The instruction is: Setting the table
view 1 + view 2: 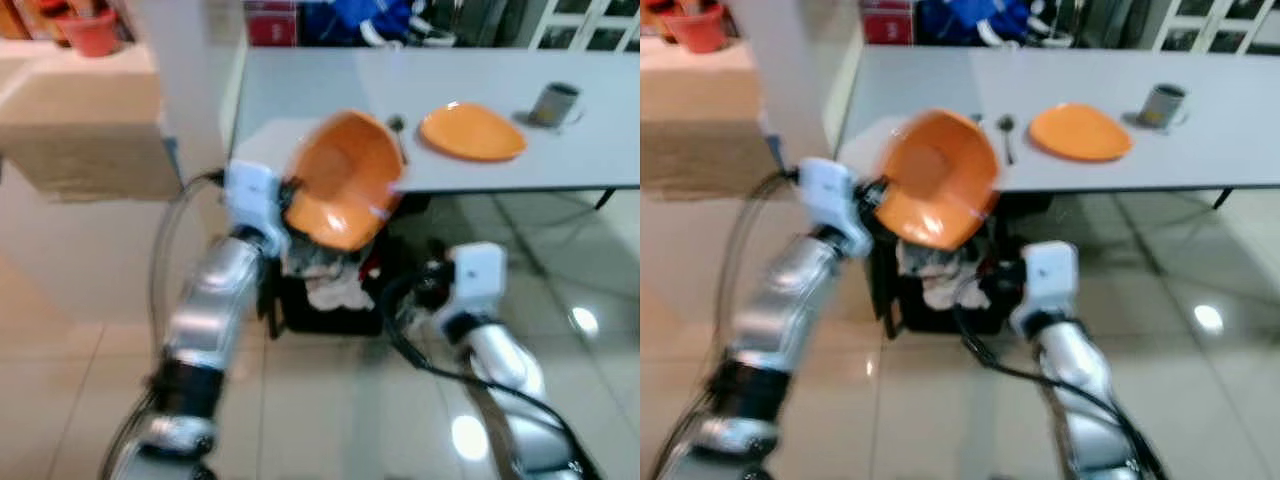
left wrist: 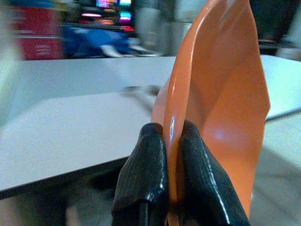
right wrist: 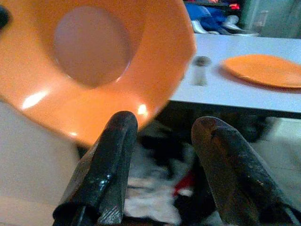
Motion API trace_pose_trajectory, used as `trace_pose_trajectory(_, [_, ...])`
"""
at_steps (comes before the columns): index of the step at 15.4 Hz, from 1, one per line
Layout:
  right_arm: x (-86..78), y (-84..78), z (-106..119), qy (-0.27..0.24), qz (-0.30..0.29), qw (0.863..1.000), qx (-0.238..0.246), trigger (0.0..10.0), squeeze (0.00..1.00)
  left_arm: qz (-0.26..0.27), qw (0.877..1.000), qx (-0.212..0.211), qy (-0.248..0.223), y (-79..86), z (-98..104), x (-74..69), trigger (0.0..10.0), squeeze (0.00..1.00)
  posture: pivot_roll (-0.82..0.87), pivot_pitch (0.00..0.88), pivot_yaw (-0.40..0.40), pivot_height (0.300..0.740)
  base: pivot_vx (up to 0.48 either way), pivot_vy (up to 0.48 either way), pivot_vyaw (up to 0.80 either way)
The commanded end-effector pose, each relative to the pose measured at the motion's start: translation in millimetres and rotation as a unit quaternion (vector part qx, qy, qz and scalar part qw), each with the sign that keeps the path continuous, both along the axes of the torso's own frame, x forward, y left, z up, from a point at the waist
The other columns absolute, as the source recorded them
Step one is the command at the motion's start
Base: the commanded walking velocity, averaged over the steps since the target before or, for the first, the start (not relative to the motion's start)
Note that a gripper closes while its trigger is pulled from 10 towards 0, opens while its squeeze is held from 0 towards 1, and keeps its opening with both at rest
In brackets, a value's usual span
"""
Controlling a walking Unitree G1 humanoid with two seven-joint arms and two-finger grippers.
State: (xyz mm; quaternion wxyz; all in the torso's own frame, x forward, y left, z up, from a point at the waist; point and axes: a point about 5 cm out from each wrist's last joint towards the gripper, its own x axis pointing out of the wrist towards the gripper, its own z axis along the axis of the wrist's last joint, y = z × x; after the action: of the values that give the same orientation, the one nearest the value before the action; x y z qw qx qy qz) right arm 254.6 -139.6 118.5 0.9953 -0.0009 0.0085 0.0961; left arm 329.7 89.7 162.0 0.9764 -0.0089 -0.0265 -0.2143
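Our left pincer [image 2: 164, 183] is nearest, clamped on the rim of an orange bowl [image 1: 342, 180], held tilted, edge-on, just short of the white tabletop [image 1: 300, 90]. Right pincer [image 3: 164, 160] hangs lower, fingers spread, holding nothing, over a dark bin of rags [image 1: 335, 290]. Orange plate [image 1: 472, 133], spoon [image 1: 1006, 135] and mug [image 1: 553, 103] sit on the tabletop. We judge the bowl should be levelled, carried past the edge and set beside the spoon, clear of the plate. Motion blur; bin contents unclear, bowl hides the near table edge.
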Motion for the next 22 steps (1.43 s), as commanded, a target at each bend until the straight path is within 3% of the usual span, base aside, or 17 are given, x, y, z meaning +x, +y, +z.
trace_pose_trajectory(1, [1.3,4.7,5.8,-0.014,0.004,1.0,0.005,10.0,0.0,0.005,0.999,0.001,-0.032,4.3,15.5,2.9,0.0,0.0,-0.07,0.001,-0.007,0.736,0.296,-0.375,0.0])
trace_pose_trajectory(15, [-1.6,2.4,2.9,-0.009,-0.004,1.0,0.002,10.0,0.0,0.003,0.999,0.013,-0.045,4.9,18.1,8.2,0.0,0.0,-0.08,0.013,-0.001,0.736,0.301,-0.369,0.0])
trace_pose_trajectory(19, [-1.2,2.0,2.3,-0.007,-0.004,1.0,0.001,10.0,0.0,-0.005,0.998,0.005,-0.063,3.5,25.8,8.9,0.0,0.0,-0.08,0.016,-0.001,0.736,0.0,0.0,0.0])
trace_pose_trajectory(22, [-1.4,1.6,2.1,-0.007,-0.005,1.0,0.0,10.0,0.0,-0.007,0.998,0.013,-0.057,-1.0,27.1,13.0,0.0,0.0,-0.08,0.015,-0.002,0.736,0.471,0.0,0.0])
